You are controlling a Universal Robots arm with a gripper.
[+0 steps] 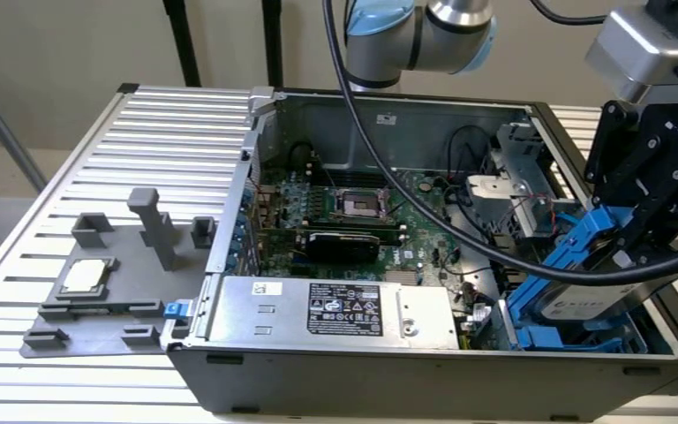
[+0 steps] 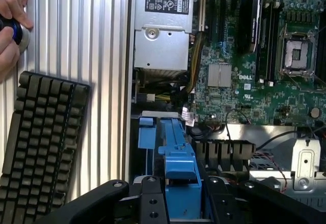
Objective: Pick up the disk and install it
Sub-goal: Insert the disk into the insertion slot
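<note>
- Nearest the lens in the exterior view is the front wall of the open computer case (image 1: 433,375), low in the frame. It stands on the ribbed metal tabletop (image 1: 174,115).
- Just behind that wall lies the grey power supply (image 1: 339,309) with its black label. The green motherboard (image 1: 363,212) lies beyond it, in the middle of the frame.
- My tool (image 1: 624,237) is at the exterior view's right, over the near right corner of the case. Its black fingers are clamped on the upper end of the disk (image 1: 575,302).
- The disk is tilted. Its silver face and blue carrier slope down into the blue bay (image 1: 551,338) in the lower right of the frame, and its upper end is raised in my grip.
- A black cable (image 1: 433,190) sweeps from the top of the frame across the case toward my tool.
- At the exterior view's left, outside the case, a grey fixture (image 1: 116,291) sits on the tabletop with a small square silver chip (image 1: 86,276) lying in it.
- In the wrist view, my tool (image 2: 178,203) has the disk's blue carrier (image 2: 178,158) gripped between its two black fingers (image 2: 147,198).
- Past the carrier I see the power supply (image 2: 160,40), with the motherboard (image 2: 254,71) beside it.
- A black keyboard (image 2: 41,137) rests on the tabletop (image 2: 91,40) outside the case. A person's hand (image 2: 10,25) near it holds a small dark round object.
</note>
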